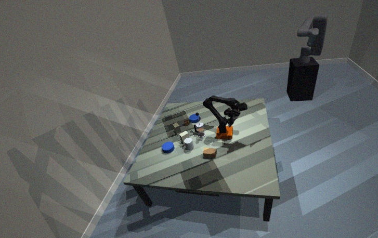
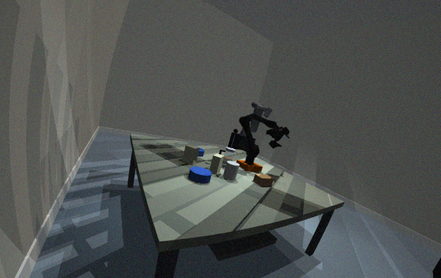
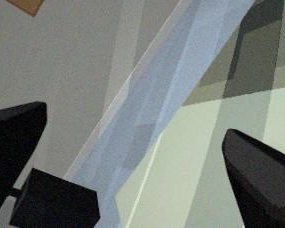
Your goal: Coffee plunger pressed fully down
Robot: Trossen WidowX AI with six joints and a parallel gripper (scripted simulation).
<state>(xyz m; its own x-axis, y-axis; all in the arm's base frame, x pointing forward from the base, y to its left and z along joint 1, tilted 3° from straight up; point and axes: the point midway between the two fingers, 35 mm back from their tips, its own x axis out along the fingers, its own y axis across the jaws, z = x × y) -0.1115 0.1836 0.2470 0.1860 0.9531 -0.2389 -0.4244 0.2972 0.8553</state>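
Evidently nothing is done yet: the black parallel-jaw gripper (image 1: 234, 116), fingers wide and holding nothing, is poised right of the glass coffee press (image 1: 199, 129), whose black-knobbed plunger (image 1: 196, 114) is seen raised.

Table (image 1: 243, 177) — blue disc (image 1: 168, 146), white cylinder (image 1: 188, 143), brown block (image 1: 209, 152)

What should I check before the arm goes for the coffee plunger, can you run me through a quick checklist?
1. Gripper open and holding nothing: ok.
2. Coffee press upright: ok.
3. Plunger knob raised, not yet pressed: ok.
4. Gripper above the knob: not ok, it hangs to the far side of the orange base.
5. White cylinder and cream block apart from the press: cannot tell, they stand close.
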